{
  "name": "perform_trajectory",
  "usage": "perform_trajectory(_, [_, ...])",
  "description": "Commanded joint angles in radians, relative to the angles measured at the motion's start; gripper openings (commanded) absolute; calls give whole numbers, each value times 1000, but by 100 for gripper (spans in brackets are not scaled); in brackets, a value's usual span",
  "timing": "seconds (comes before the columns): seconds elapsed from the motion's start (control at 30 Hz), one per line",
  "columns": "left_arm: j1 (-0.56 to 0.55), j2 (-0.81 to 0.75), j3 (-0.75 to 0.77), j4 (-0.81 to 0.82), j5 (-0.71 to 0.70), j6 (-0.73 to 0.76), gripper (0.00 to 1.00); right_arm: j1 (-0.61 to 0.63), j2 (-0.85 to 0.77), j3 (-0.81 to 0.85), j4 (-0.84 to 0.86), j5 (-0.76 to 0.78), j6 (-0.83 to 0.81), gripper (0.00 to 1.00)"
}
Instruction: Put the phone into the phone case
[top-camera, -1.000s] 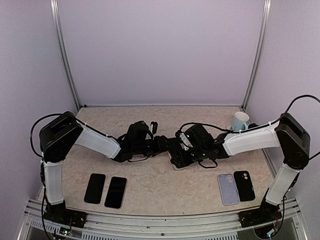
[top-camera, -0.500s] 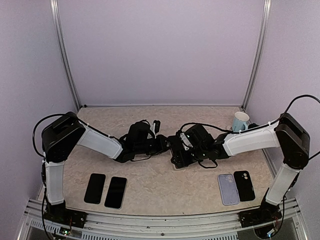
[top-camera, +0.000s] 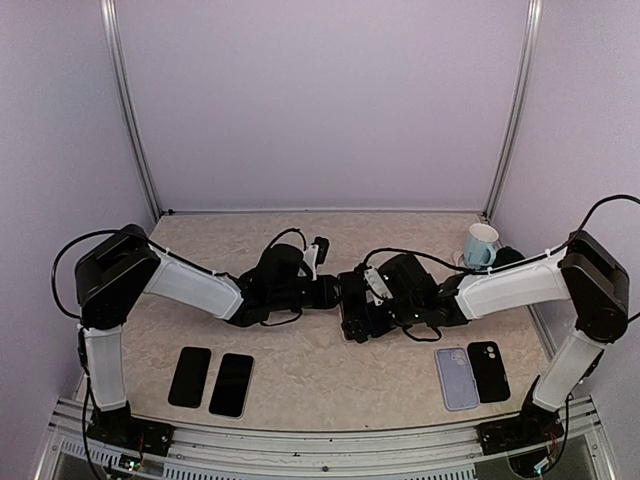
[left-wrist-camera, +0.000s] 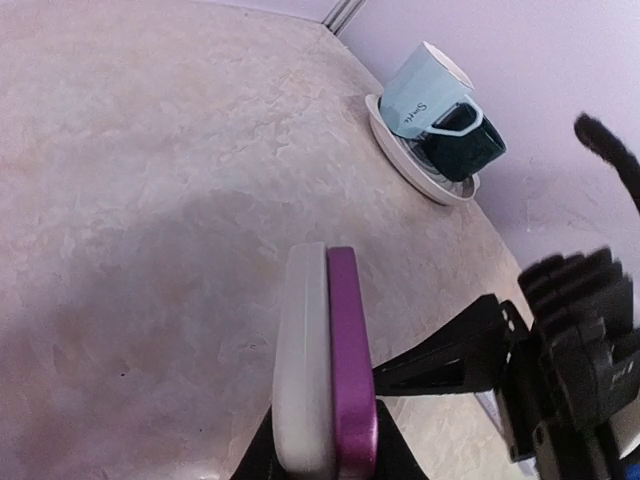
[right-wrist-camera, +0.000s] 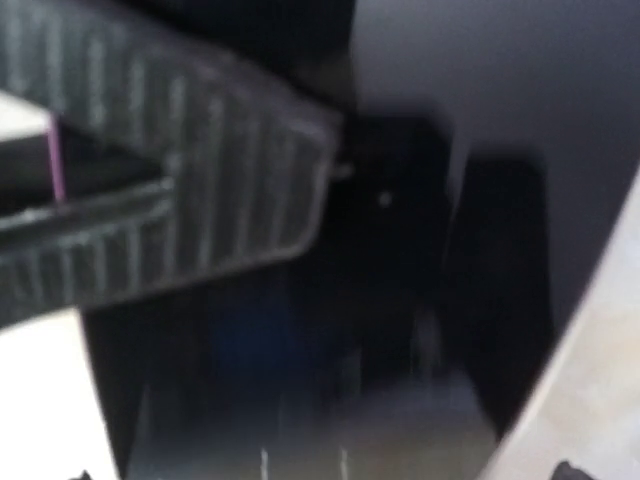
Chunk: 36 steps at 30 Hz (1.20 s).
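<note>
Beige marbled table (top-camera: 300, 400), purple walls round it. L arm (top-camera: 190, 285) & R arm (top-camera: 510, 285) both reach inward and meet mid-table. Left gripper (top-camera: 332, 292) pinches two thin slabs, seen edge-on in its wrist cam: magenta-purple phone flat against pale grey phone case, held upright above the table; can't tell if the phone is seated in it. Right gripper (top-camera: 355, 308) sits just beside them, one black finger (left-wrist-camera: 450, 360) reaching to the purple side. Its own cam is blurred, but the jaws are spread wide. Far R: pale blue mug (left-wrist-camera: 425, 95) tilted on white saucer (left-wrist-camera: 440, 185), beside a dark teal item (left-wrist-camera: 462, 148). Near L: two black phones (top-camera: 190, 376) (top-camera: 231, 384) side by side. Near R: lilac case (top-camera: 455, 378) and black case (top-camera: 489, 371), also side by side.
</note>
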Motion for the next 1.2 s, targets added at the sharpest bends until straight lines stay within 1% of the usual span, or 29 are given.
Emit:
perform_trajectory(0.0, [-35, -80, -93, -100, -210, 393, 0, -31, -142, -78, 84, -111, -102, 99])
perform_trajectory(0.1, [-44, -136, -168, -19, -215, 482, 0, -51, -240, -144, 126, -168, -173, 99])
perform_trajectory(0.2, [-47, -186, -228, 42, -173, 546, 0, -78, -344, -216, 195, -252, -235, 99])
perform_trajectory(0.33, [-74, -229, -270, 75, -110, 630, 0, -101, -479, -321, 340, -327, -319, 99])
perform_trajectory(0.4, [-102, -252, -298, 106, -116, 699, 0, -101, -536, -400, 450, -363, -370, 99])
perform_trajectory(0.47, [-137, -274, -322, 133, -128, 740, 0, -101, -581, -455, 547, -401, -380, 99])
perform_trajectory(0.53, [-158, -297, -350, 158, -124, 772, 0, -101, -605, -467, 571, -432, -394, 99])
perform_trajectory(0.6, [-172, -313, -376, 183, -100, 794, 0, -101, -599, -450, 536, -483, -448, 99])
perform_trajectory(0.77, [-203, -351, -446, 262, -7, 821, 0, -101, -545, -371, 421, -590, -514, 99])
perform_trajectory(0.87, [-210, -368, -491, 336, 0, 823, 0, -101, -518, -375, 458, -640, -525, 94])
perform_trajectory(1.0, [-209, -386, -536, 420, 7, 823, 0, -97, -435, -338, 473, -690, -510, 85])
perform_trajectory(1.17, [-210, -393, -555, 472, 26, 803, 0, -78, -354, -310, 526, -682, -528, 82])
